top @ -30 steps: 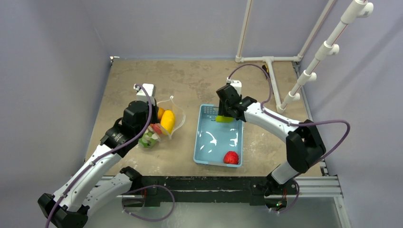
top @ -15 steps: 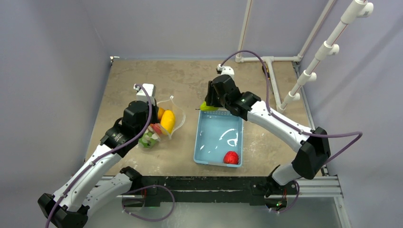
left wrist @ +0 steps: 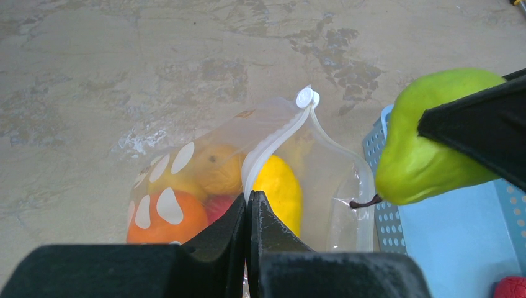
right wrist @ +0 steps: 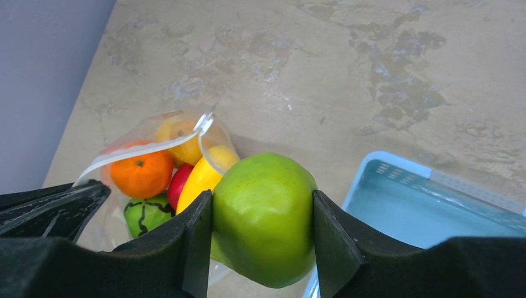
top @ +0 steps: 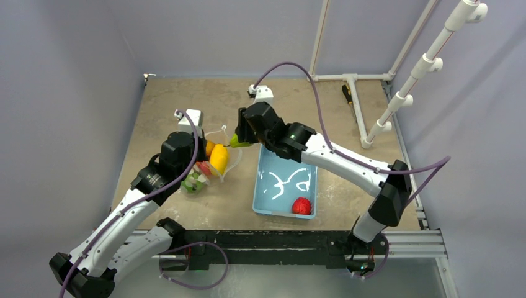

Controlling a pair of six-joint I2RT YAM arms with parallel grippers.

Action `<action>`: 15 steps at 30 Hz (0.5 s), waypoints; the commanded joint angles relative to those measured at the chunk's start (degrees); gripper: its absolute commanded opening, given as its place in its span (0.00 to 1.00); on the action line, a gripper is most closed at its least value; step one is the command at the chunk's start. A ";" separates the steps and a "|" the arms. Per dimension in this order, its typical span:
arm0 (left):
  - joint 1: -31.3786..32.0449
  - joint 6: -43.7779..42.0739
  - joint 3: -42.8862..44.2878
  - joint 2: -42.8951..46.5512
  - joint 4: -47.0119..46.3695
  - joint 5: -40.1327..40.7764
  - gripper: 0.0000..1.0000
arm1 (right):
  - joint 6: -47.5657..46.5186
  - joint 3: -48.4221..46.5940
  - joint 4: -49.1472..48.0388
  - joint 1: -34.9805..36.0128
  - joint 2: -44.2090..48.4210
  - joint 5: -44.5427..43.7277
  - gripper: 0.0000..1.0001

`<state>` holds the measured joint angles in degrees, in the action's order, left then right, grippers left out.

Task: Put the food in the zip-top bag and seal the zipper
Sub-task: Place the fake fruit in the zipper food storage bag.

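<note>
Top external view: the table (top: 161,105) carries a blue basket (top: 273,195) near centre, with the bag (left wrist: 335,180) just beside it at 9 o'clock. The bag mouth gapes toward 3 o'clock. The left gripper (left wrist: 249,211) has its fingers pressed together on the zipper (left wrist: 273,146) at the mouth edge, holding that edge up. The right gripper (right wrist: 262,242) is clamped on a green pear (right wrist: 263,211), one finger on each side. The pear hangs above the table between the bag mouth and the basket's 11 o'clock corner; contact with the bag cannot be judged. Inside the bag lie a yellow fruit (left wrist: 279,189), an orange (right wrist: 141,175) and a green fruit (right wrist: 144,214). A red fruit (top: 301,205) sits in the basket's 5 o'clock corner. The zipper slider (left wrist: 306,97) is at the strip's 12 o'clock end.
</note>
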<state>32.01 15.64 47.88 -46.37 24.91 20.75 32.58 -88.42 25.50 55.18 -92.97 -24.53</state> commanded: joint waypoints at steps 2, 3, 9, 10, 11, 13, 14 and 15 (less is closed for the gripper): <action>0.25 -0.47 -0.07 0.18 -2.10 -0.01 0.00 | 2.22 -4.50 -1.54 3.25 -2.31 -4.00 0.04; 0.25 -0.48 -0.09 0.19 -2.14 -0.01 0.00 | 2.80 -4.94 -1.56 3.70 -2.83 -4.30 0.04; 0.24 -0.52 -0.15 0.31 -2.13 -0.01 0.00 | 5.76 -6.75 -1.67 5.75 -5.73 -4.82 0.06; 0.25 -0.46 -0.10 0.31 -2.14 -0.01 0.00 | 6.22 -7.09 -1.60 5.85 -6.33 -4.82 0.06; 0.25 -0.51 -0.15 0.38 -2.14 -0.01 0.00 | 6.75 -7.40 -1.47 5.98 -6.83 -4.74 0.06; 0.25 -0.52 -0.14 0.40 -2.06 -0.01 0.00 | 8.21 -8.05 -0.84 6.01 -7.81 -4.82 0.06; 0.25 -0.52 -0.11 0.48 -2.07 -0.01 0.00 | 8.92 -8.25 -0.46 6.05 -8.24 -4.82 0.06; 0.25 -0.52 -0.15 0.56 -2.04 -0.08 0.00 | 9.42 -8.29 -0.46 6.08 -8.52 -4.68 0.06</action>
<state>32.01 15.62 47.88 -46.37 24.91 20.75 38.28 -93.71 25.45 61.08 -100.99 -27.59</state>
